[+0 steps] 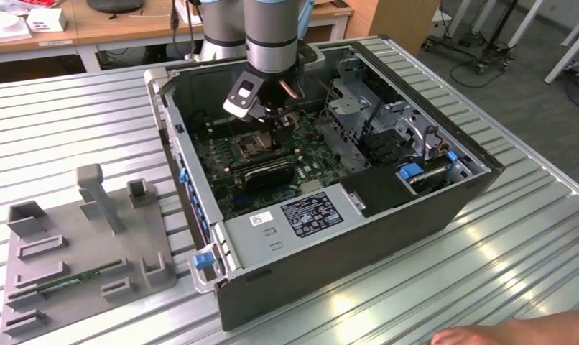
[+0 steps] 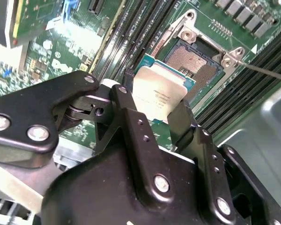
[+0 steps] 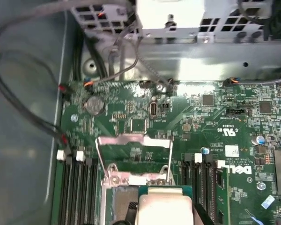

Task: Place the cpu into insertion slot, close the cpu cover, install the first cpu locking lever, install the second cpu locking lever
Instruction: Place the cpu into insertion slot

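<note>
My gripper point(image 2: 155, 108) is shut on the cpu point(image 2: 157, 91), a flat square chip with a silver-tan top, gripped between two black fingers point(image 2: 127, 101). The chip hangs tilted just above the insertion slot point(image 2: 189, 61), a dark square socket with a silvery rim on the green board. In the first wrist view the cpu point(image 3: 165, 206) sits low in the picture, and the cpu cover point(image 3: 131, 138) stands swung open beyond the socket. A thin wire locking lever point(image 2: 267, 72) sticks out beside the socket. In the exterior view the gripper point(image 1: 263, 118) hovers over the slot point(image 1: 254, 147) inside the case.
The open computer case point(image 1: 462, 201) lies on a ribbed metal table. Long black memory slots point(image 2: 131, 33) flank the socket. A metal drive cage point(image 1: 366, 108) and a power supply point(image 1: 299, 212) crowd the case. A grey fixture point(image 1: 79, 244) sits on the exterior view's left; a hand point(image 1: 519, 332) rests near the front edge.
</note>
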Tool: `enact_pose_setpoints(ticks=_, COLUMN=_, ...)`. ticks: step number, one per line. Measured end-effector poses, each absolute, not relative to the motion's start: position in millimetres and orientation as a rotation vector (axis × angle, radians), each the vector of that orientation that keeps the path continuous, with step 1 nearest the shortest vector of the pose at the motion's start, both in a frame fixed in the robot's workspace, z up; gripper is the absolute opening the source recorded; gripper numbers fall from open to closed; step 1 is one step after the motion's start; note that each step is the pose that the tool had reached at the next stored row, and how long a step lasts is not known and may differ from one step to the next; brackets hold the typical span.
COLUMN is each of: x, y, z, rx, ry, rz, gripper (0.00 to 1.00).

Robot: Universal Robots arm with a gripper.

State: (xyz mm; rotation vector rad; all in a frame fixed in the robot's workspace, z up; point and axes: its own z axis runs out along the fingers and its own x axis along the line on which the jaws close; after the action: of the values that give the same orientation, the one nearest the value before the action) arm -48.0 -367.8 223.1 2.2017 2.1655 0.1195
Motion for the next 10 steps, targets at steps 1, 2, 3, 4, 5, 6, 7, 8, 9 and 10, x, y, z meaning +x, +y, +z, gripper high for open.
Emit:
enact_pose_setpoints(ticks=1, x=-48.0, y=-367.7, z=223.0, rx=2.217, ry=2.149, rz=0.119, gripper=0.54)
enact_pose_setpoints(ticks=2, x=-48.0, y=-367.5, z=222.9, rx=2.223, ry=2.143, rz=0.119, gripper=0.54)
enact_pose_setpoints(ticks=3, x=-48.0, y=-367.3, z=222.9, rx=2.223, ry=2.143, rz=0.119, gripper=0.54)
enact_pose_setpoints(ticks=4, x=-48.1, y=-367.2, z=222.8, rx=2.223, ry=2.143, rz=0.119, gripper=0.54)
enact_pose_setpoints(ticks=5, x=-48.3, y=-367.1, z=222.8, rx=2.223, ry=2.143, rz=0.119, gripper=0.54)
enact_pose_setpoints(ticks=6, x=-48.8, y=-366.9, z=222.7, rx=2.224, ry=2.143, rz=0.120, gripper=0.54)
enact_pose_setpoints(ticks=7, x=-49.4, y=-366.8, z=222.6, rx=2.225, ry=2.144, rz=0.122, gripper=0.54)
enact_pose_setpoints(ticks=8, x=-50.1, y=-366.7, z=222.5, rx=2.227, ry=2.145, rz=0.126, gripper=0.54)
enact_pose_setpoints(ticks=9, x=-50.7, y=-366.5, z=222.3, rx=2.228, ry=2.146, rz=0.129, gripper=0.54)
enact_pose_setpoints(ticks=10, x=-51.2, y=-366.4, z=222.2, rx=2.230, ry=2.148, rz=0.133, gripper=0.54)
